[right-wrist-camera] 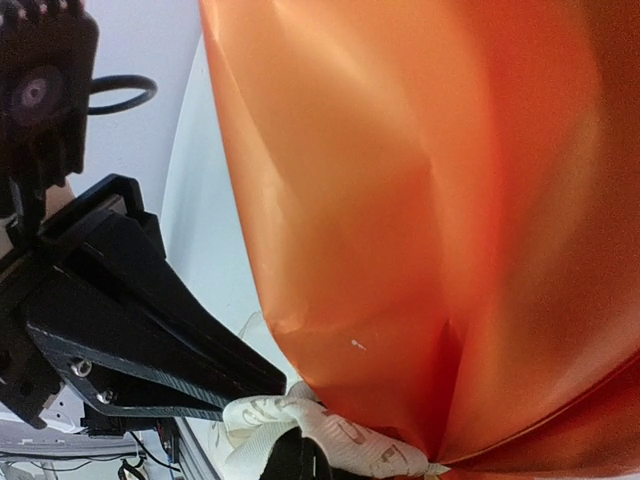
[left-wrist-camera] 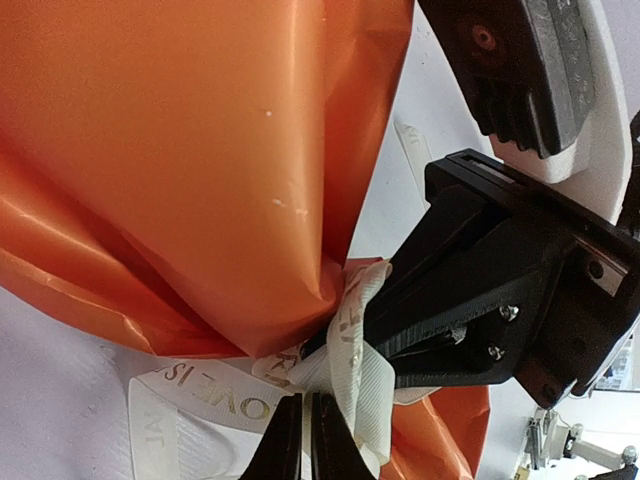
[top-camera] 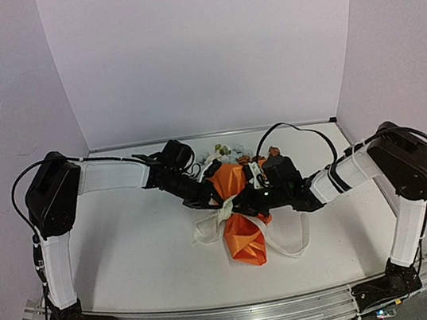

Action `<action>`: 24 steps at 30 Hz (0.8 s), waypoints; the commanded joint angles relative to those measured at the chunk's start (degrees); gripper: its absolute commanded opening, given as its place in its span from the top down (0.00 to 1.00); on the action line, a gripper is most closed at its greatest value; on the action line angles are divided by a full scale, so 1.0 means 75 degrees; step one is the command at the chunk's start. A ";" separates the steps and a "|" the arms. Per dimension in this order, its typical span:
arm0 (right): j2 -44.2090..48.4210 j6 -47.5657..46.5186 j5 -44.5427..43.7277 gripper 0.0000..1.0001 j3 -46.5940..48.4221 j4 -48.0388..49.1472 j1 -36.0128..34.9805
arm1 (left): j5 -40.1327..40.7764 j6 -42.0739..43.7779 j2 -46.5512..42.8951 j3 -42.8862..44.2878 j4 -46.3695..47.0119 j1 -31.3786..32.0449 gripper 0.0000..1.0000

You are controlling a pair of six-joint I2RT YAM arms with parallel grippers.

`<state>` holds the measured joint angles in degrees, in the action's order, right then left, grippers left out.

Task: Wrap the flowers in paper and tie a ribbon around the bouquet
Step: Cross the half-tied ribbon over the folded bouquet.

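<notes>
— So, where is the bouquet point(top-camera: 243, 232) lying?
— Flat on the table point(top-camera: 131, 253), about midway between the 2 arms. Its flowers point(top-camera: 224, 152) poke out at the far end, and the crumpled orange tail points near.
— And the ribbon point(left-wrist-camera: 200, 385)?
— Wound around the narrow waist of the paper point(left-wrist-camera: 200, 150) and bunched there. 1 slack loop lies to the left and a longer one to the right and near.
— What are the grippers doing?
— Both meet at that waist. The left gripper point(left-wrist-camera: 303, 440) has its fingers pressed almost together, and a cream strand seems to be caught between them. The right gripper point(right-wrist-camera: 300, 458) is pressed together too, its tips buried in the bunched ribbon, so I read it as pinching a strand.
— How will this stuff handle?
— Lightly, I think. The paper looks thin, glossy and slippery. It creases rather than springs, and a hard squeeze would probably crush or tear it. The ribbon is soft woven fabric, limp, and likely to slide on that shiny face if the wrap goes slack.
— Where would you take hold?
— On the ribbon itself, just beside the bunch, 1 strand per gripper. I'd draw the 2 strands apart evenly so the tie bites at the waist. I'd leave the flowers alone, since they look easy to bend.
</notes>
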<state>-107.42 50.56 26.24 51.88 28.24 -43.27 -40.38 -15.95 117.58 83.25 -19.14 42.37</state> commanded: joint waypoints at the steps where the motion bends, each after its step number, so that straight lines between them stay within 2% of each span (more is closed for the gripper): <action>1: -0.0157 -0.0153 0.0007 1.00 0.0312 0.0002 0.0027 | -0.0008 -0.0362 -0.0299 -0.0191 0.0739 0.0011 0.90; 10: -0.0138 -0.0240 0.0010 1.00 0.0254 -0.0073 0.0027 | 0.0045 -0.0919 -0.0255 -0.0279 0.1448 -0.0050 0.79; 14: -0.0050 -0.0421 -0.0057 1.00 0.0217 -0.0298 0.0027 | -0.0513 -0.1283 -0.0359 -0.0633 0.2151 -0.0214 0.78; 24: 0.0303 -0.1097 -0.0358 1.00 0.0328 -0.1273 0.0027 | -0.1565 -0.1200 -0.0175 -0.0583 0.2392 -0.0224 0.78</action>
<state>-107.36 45.69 25.53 52.83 23.92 -43.27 -47.53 -24.53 117.38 78.91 -5.05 40.75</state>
